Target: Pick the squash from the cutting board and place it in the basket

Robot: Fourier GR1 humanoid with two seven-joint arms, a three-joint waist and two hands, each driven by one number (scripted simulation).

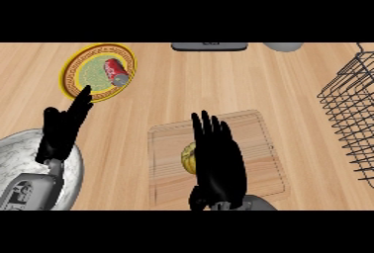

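Head view, one squash [188, 157], one cutting board [256, 148], one basket [350, 99], two hands

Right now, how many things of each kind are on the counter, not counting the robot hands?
Plates: 1
Cans: 1
Boards: 1
Squashes: 1
Baskets: 1
Bowls: 1
Grey things cut off at the top edge: 2
Total: 8
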